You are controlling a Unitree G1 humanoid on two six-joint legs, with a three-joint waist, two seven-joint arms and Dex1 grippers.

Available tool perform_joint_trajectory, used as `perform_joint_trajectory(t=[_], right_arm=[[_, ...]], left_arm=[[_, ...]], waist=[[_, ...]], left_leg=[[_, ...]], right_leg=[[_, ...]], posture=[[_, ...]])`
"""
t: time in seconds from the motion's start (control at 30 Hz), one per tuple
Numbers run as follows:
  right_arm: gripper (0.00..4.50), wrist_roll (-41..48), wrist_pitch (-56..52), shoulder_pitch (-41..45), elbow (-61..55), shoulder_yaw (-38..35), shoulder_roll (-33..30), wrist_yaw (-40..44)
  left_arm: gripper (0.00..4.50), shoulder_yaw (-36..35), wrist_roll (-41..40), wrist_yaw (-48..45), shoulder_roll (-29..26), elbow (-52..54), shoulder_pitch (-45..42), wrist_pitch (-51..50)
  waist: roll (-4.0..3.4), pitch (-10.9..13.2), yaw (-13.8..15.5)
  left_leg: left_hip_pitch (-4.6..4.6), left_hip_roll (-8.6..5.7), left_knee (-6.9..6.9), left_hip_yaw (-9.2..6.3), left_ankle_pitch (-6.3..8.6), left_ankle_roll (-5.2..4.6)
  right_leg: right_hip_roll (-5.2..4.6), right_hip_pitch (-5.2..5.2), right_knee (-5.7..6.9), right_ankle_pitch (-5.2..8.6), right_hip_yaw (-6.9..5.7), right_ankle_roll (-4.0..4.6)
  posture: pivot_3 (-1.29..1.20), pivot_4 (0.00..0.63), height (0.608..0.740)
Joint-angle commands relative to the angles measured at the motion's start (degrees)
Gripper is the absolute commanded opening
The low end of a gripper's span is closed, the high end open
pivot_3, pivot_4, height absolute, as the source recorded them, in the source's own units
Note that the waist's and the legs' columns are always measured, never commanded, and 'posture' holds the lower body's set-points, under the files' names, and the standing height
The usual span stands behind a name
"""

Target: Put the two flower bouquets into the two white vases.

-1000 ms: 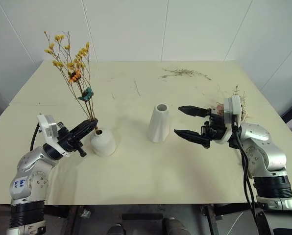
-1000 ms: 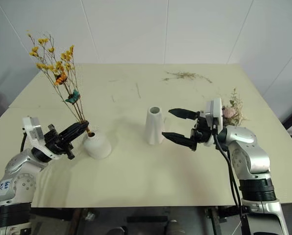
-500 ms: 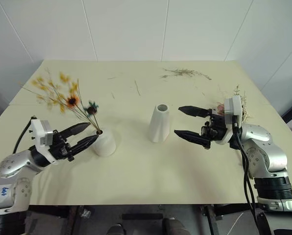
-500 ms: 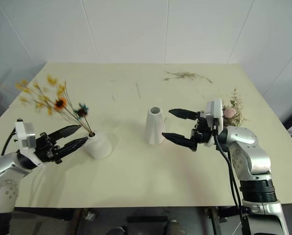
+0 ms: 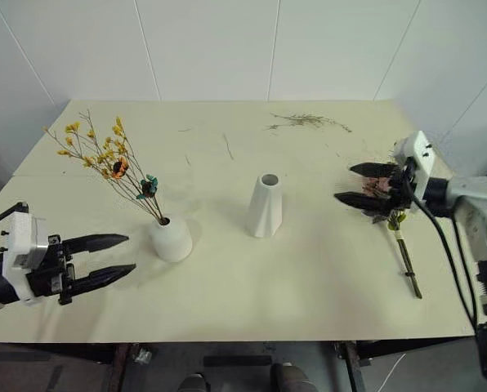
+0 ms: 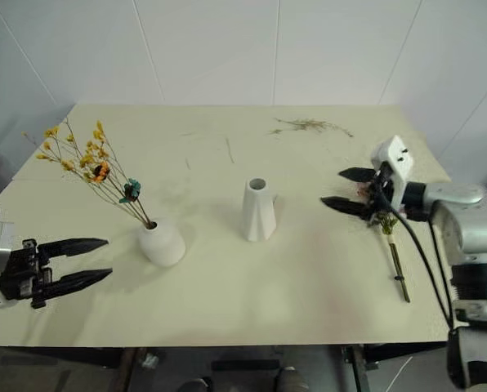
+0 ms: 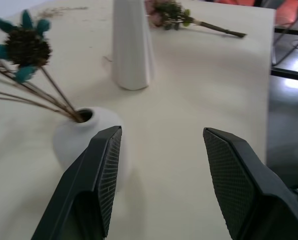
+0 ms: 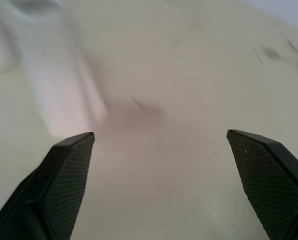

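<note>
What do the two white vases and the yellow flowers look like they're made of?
Short vase: probably ceramic or plaster, matte; its surface is even white with no shine.
Tall vase: likely the same, matte white with soft shading and no glare.
Yellow flowers: look dried or artificial; thin, stiff brown stems with tiny blossoms. The pictures don't settle which.

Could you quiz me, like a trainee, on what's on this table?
1. True or false: the tall cone vase holds flowers.
2. Which bouquet stands in the squat dome vase? A) pink rose bouquet B) yellow-blossom bouquet
3. Where is the pink rose bouquet?

Key:
1. False; its mouth is empty.
2. B, the yellow-blossom bouquet.
3. Lying on the table, just behind the open right pincer.
</note>
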State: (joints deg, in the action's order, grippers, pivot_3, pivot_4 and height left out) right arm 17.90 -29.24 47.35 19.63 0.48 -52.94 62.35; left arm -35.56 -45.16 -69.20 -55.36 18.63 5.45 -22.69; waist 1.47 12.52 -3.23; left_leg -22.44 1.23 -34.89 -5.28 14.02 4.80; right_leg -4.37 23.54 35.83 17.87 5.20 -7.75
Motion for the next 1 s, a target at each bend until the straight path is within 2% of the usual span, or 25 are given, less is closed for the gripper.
perform_joint_trajectory(t=[0.03, 0.2, 0.33, 0.6, 0.8, 1.0], right_arm=[[4.50, -6.36, -5.28, 4.42, 3.82, 3.80, -3.16, -0.78], [4.50, -15.86, -17.63, 12.96, 12.69, 13.47, -6.45, 1.72], [4.50, -20.44, -21.00, 15.39, 12.41, 19.23, -7.97, 6.53], [4.50, -22.59, -27.99, 16.75, 12.80, 22.56, -6.42, 10.74], [4.50, -23.99, -28.94, 17.32, 16.62, 23.87, -3.18, 9.17], [4.50, -24.54, -27.51, 17.30, 24.56, 22.52, 0.62, 5.65]], left_arm=[[2.77, -2.23, -4.42, -0.25, -1.24, 3.41, -1.63, -2.43], [2.77, -1.29, -11.15, 3.30, -1.09, 5.03, -7.95, -6.73], [2.77, -2.50, -13.35, 3.58, -1.87, 4.35, -10.12, -8.79], [2.77, -3.05, -12.58, 2.17, -2.33, 2.75, -10.23, -9.73], [2.77, -2.26, -10.04, 1.43, -2.04, 0.11, -13.31, -6.11], [2.77, -2.82, -15.66, 8.17, 0.53, 0.16, -19.60, -8.31]], waist=[[0.00, 0.00, 0.00], [-0.04, 0.05, -0.04], [-0.04, 0.05, -0.26], [-0.08, 0.07, -0.53], [-0.07, 0.07, -0.63], [-0.07, 0.06, -0.36]], left_leg=[[0.00, 0.00, 0.01, 0.02, 0.01, -0.01], [-0.04, -0.01, -0.05, 0.19, 0.03, -0.01], [-0.04, -0.01, -0.04, 0.22, 0.16, -0.11], [-0.06, 0.01, -0.06, 0.35, 0.31, -0.12], [-0.05, 0.01, -0.18, 0.38, 0.32, -0.12], [-0.05, 0.01, -0.20, 0.38, 0.32, -0.11]], right_leg=[[-0.01, -0.01, -0.03, 0.01, 0.01, 0.01], [-0.02, 0.06, -0.05, -0.03, 0.14, -0.06], [-0.02, 0.09, -0.05, -0.29, 0.15, -0.59], [-0.01, 0.14, -0.04, -0.24, 0.20, -0.66], [-0.01, 0.14, 0.04, -0.25, 0.22, -0.66], [-0.01, 0.11, 0.04, -0.28, 0.23, -0.72]], posture=[[0.00, 0.150, 0.740], [0.00, 0.150, 0.740], [0.00, 0.150, 0.740], [0.00, 0.150, 0.740], [0.00, 0.150, 0.740], [0.00, 0.150, 0.740]])
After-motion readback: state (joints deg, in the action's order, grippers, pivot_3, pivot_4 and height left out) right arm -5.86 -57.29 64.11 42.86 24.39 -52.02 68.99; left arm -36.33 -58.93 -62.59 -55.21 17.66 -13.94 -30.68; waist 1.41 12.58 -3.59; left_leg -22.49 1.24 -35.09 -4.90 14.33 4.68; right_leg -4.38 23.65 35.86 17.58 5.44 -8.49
